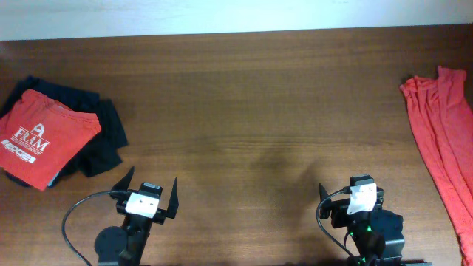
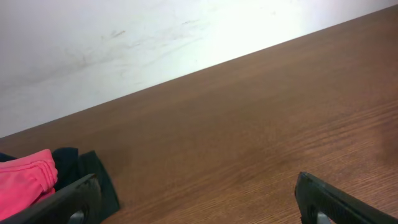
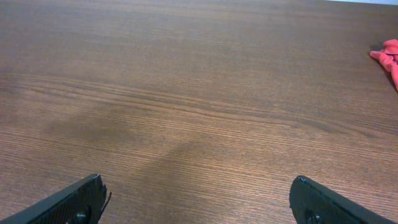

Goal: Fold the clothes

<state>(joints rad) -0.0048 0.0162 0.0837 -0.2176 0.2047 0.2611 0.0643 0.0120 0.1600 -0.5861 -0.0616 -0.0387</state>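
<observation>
Since both arms sit tucked at the bottom edge of the overhead view, neither is working any cloth. The L end effector (image 1: 151, 186) is at lower left, fingers spread wide, nothing btwn them. The R end effector (image 1: 353, 193) at lower right is likewise spread & empty. It looks like a rest pose, prob. to keep the view from above unblocked. Ahead of them the worktop (image 1: 244, 111) is plain brown wood across the middle.

Further out are two orange-red pieces. At the left edge the folded tee (image 1: 48, 137), white lettering up, lies on a pile of dark garments (image 1: 107, 137); I'd judge it was stacked there as a done item. It's near square and set cornerwise, w/ the top of the print pointing to the upper right; the frame cuts its left corner. At the right edge the loose red garment (image 1: 443, 140) lies bunched in lengthwise pleats. Its long axis runs from the upper right down to the lower-right corner, leaning a little, partly out of frame. No print shows on it. It's likely the piece waiting to be folded, & it's nearer the R arm.
</observation>
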